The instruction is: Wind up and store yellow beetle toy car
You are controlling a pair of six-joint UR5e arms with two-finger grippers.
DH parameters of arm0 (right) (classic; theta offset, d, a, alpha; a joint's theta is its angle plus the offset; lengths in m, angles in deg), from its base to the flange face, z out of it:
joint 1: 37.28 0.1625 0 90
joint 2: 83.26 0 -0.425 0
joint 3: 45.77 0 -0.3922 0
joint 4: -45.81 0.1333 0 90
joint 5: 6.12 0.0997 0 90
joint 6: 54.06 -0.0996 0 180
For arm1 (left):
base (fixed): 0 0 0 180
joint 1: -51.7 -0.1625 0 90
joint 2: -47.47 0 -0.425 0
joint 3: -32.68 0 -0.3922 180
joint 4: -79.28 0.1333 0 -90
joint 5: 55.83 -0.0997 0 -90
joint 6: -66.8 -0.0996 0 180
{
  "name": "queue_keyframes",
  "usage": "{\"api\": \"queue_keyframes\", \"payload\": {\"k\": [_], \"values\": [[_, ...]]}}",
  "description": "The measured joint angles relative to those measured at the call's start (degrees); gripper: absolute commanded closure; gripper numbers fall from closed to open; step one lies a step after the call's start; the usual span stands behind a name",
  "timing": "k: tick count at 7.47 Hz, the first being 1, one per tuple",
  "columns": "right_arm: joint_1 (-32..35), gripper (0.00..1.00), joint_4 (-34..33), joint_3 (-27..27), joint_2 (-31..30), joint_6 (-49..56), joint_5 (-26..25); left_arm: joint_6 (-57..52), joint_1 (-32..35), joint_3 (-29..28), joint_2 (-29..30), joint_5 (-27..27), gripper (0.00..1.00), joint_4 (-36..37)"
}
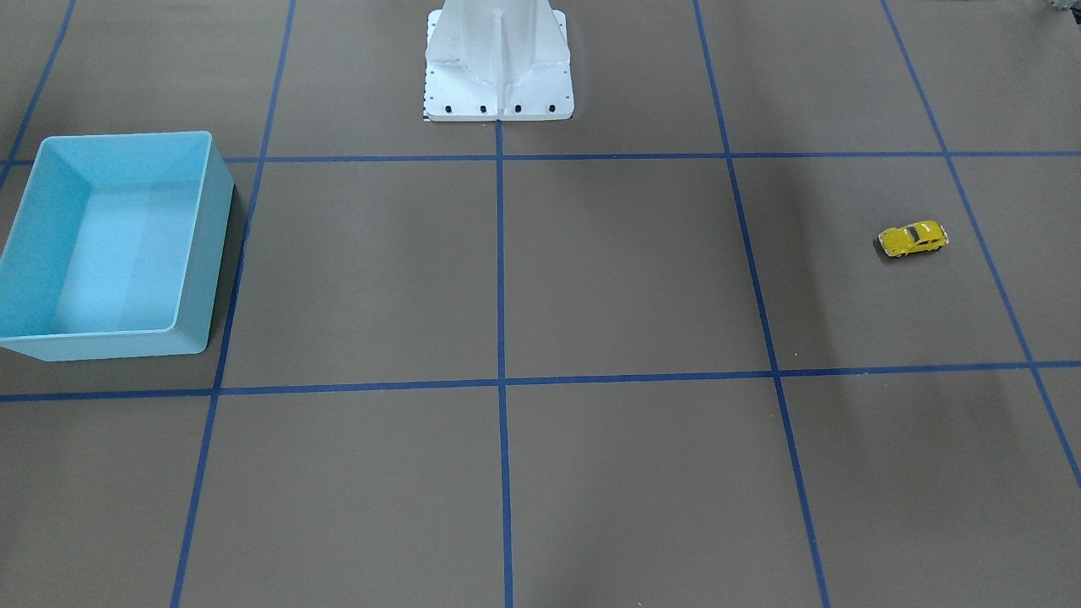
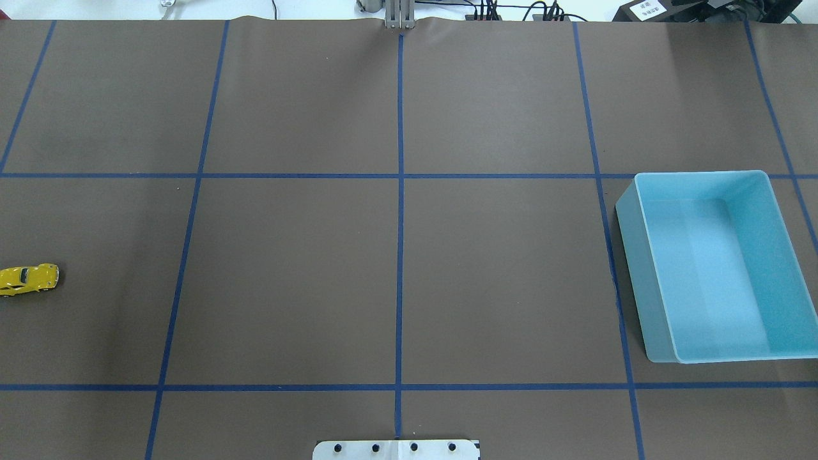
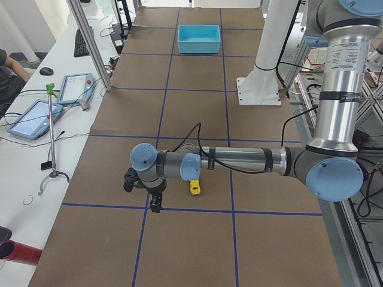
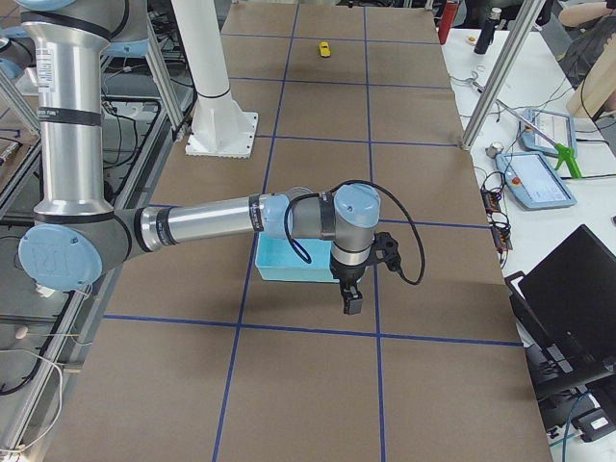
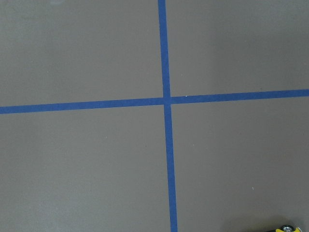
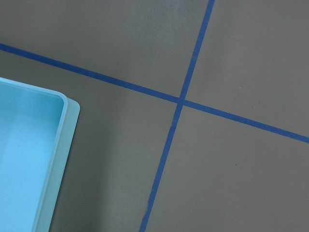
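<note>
The yellow beetle toy car [image 1: 913, 239] stands on its wheels on the brown table, on the robot's far left [image 2: 29, 279]. It also shows in the exterior left view [image 3: 195, 187], far off in the exterior right view [image 4: 325, 48], and as a sliver in the left wrist view [image 5: 287, 228]. My left gripper [image 3: 155, 204] hangs above the table beside the car and apart from it. My right gripper [image 4: 351, 300] hangs beside the light blue bin [image 2: 629, 255]. Both grippers show only in the side views, so I cannot tell whether they are open or shut.
The light blue bin [image 1: 203, 253] is empty and sits on the robot's right; its corner shows in the right wrist view [image 6: 29, 159]. The robot's white base [image 1: 498, 76] stands at the table's middle edge. Blue tape lines grid the brown mat.
</note>
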State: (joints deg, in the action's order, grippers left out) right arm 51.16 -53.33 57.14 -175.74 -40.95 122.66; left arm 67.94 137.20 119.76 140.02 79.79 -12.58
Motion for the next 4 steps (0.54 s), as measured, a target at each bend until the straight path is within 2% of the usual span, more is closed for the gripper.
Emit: {"api": "queue_keyframes", "payload": {"k": [4], "values": [[1.80, 0.00, 0.05, 0.05, -3.82, 0.23, -0.13, 0.00, 0.19, 1.88, -3.40, 0.11, 0.00, -0.66]]}}
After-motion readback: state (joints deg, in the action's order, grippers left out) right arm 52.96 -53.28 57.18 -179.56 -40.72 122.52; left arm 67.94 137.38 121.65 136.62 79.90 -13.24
